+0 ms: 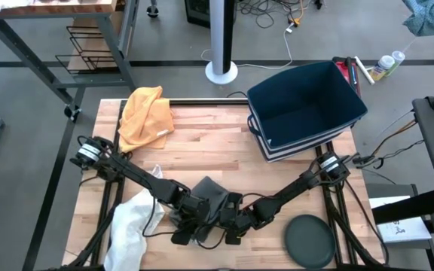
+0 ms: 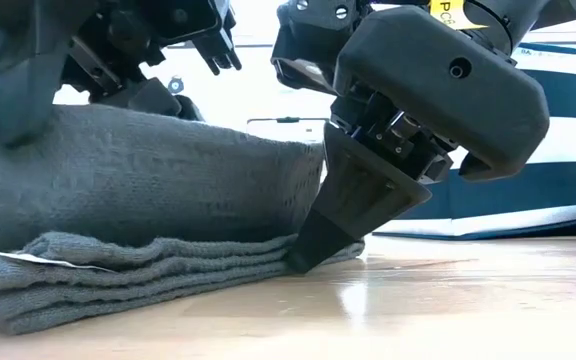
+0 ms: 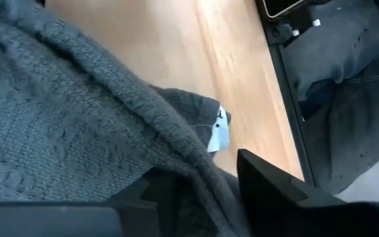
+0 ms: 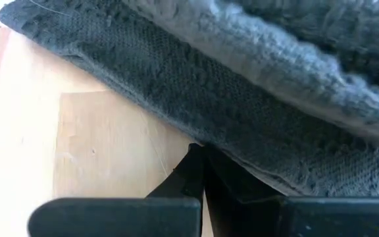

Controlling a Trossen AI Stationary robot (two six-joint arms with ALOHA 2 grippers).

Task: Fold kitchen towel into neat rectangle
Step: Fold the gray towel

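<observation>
Both grippers meet over a dark grey towel (image 1: 215, 197) at the near edge of the wooden table (image 1: 202, 147).

The right gripper (image 2: 303, 262) has its jaws together, their tips pressed down at the edge of the towel's folded layers, which lie flat on the wood just beside them. The left gripper (image 1: 194, 218) sits against the towel's other side with towel cloth lying between and over its jaws; they are partly open. Well beyond the jaws, a yellow cloth (image 1: 146, 117) lies at the far left of the table and a navy bin (image 1: 306, 105) at the far right. A white cloth (image 1: 129, 226) lies left of the jaws, a dark round plate (image 1: 310, 239) right. Grey floor, cables and a white pole base (image 1: 221, 72) lie behind.
</observation>
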